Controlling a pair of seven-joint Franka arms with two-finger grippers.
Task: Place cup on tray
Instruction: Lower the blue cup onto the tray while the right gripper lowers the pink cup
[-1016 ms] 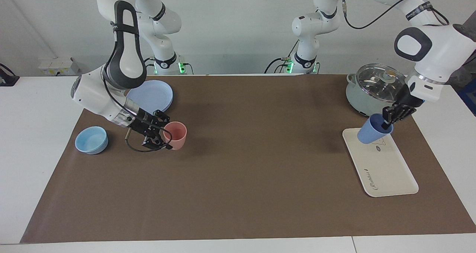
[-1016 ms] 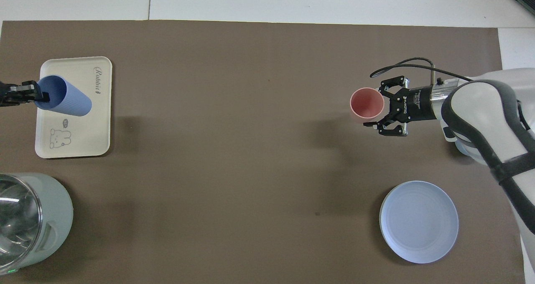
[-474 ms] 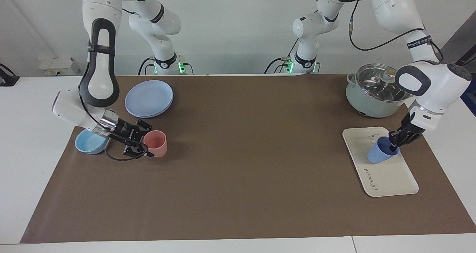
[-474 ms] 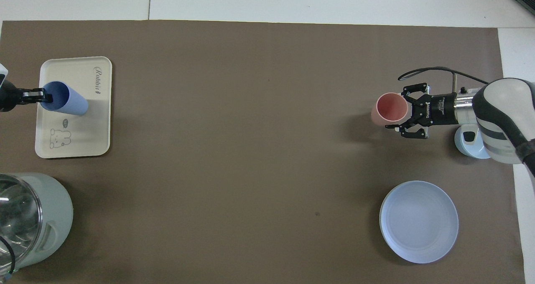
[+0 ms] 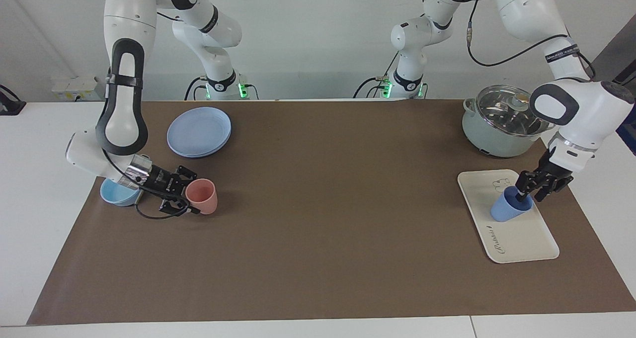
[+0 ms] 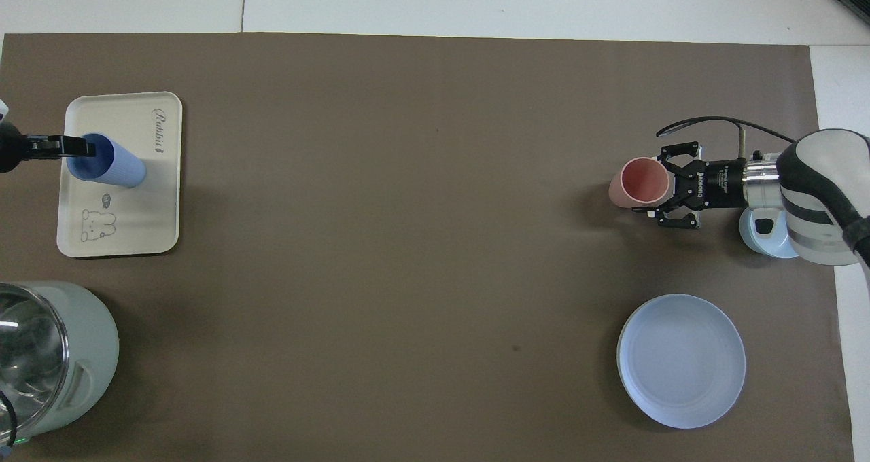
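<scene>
On white table [image 5: 49, 238], brown mat [image 5: 328, 218].

One camera sits high up across the table and looks back at me. It sees both my arms, my two bases, the wall and nearly all of the brown mat [image 5: 318, 238]. The other camera hangs high above my end and looks almost straight down, the same way I face. It sees the mat from closer and only bits of my arms at its edges. Both cameras see the tray [image 5: 521, 238] [image 6: 122, 238], the pot [image 5: 492, 129] [image 6: 61, 353] and the blue plate [image 5: 198, 129] [image 6: 680, 360], but turned half way round.
</scene>
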